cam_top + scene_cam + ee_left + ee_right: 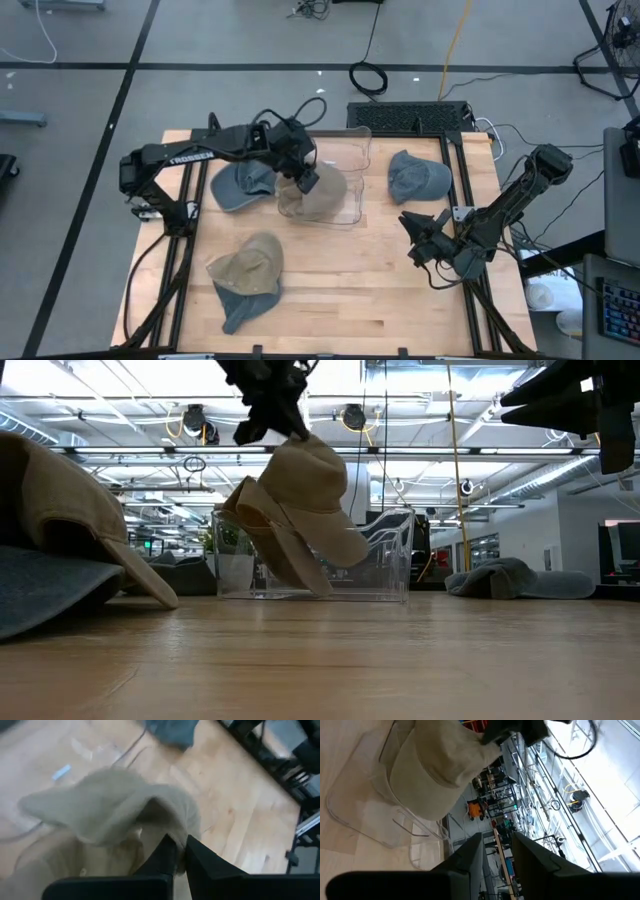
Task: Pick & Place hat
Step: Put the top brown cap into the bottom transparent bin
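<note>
My left gripper (pixel 306 180) is over the clear plastic container (pixel 345 150) at the table's middle. It is shut on a tan hat (pixel 300 500), which hangs down into the container (pixel 395 555). My right gripper (pixel 418 236) waits open and raised near the table's right edge; it touches nothing. In the right wrist view the tan hat (pixel 432 770) and the container (pixel 365 820) lie ahead of its fingers. A blue hat (pixel 240 186) lies to the left of the container, and another blue hat (pixel 418 176) to its right. My left gripper pinches a bunched fold of the tan hat's crown (pixel 172 827) between its two fingers (pixel 162 855), coming from above and pointing down. The hat hangs tilted below the fingers, its brim (pixel 300 575) lowest. Whether the brim touches the container's floor I cannot tell.
A second tan hat (pixel 255 262) lies on top of a blue hat (pixel 238 305) at the table's near left. Black frame rails (pixel 455 180) run along the table's left and right sides. Bare wood (pixel 360 290) shows near the front middle.
</note>
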Robot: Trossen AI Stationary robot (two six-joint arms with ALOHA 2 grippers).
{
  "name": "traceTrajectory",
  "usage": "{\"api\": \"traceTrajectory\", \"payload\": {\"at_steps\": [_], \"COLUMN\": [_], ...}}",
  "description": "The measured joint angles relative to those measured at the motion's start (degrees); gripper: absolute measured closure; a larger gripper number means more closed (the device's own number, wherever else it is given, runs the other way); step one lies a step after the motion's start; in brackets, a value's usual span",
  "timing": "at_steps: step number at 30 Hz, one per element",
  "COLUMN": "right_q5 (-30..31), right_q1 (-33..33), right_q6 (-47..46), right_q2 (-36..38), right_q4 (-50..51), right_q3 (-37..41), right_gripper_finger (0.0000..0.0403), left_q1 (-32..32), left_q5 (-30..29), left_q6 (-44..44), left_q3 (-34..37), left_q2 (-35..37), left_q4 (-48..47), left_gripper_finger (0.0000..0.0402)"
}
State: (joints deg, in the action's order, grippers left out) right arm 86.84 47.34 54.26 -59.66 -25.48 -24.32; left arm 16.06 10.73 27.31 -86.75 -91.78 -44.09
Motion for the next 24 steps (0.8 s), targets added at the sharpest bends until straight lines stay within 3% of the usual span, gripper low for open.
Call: {"api": "traceTrajectory", "payload": {"at_steps": [18, 24], "right_q5": [0.05, 0.06], "right_q1": [0.00, 0.00], "right_q6": [0.00, 0.00], "right_q2": [0.00, 0.00], "right_q4": [-0.01, 0.00], "right_q3": [0.00, 0.00], "right_gripper_finger": [0.0308, 0.0307], "left_q1": [-0.42, -0.16], "left_q5": [9.48, 2.14], "left_q6": [2.99, 7.60], "left_q3": [0.82, -0.73], "left_q2": [2.21, 7.10], "left_q4": [0.55, -0.88], "left_gripper_finger": [0.0383, 0.0383]}}
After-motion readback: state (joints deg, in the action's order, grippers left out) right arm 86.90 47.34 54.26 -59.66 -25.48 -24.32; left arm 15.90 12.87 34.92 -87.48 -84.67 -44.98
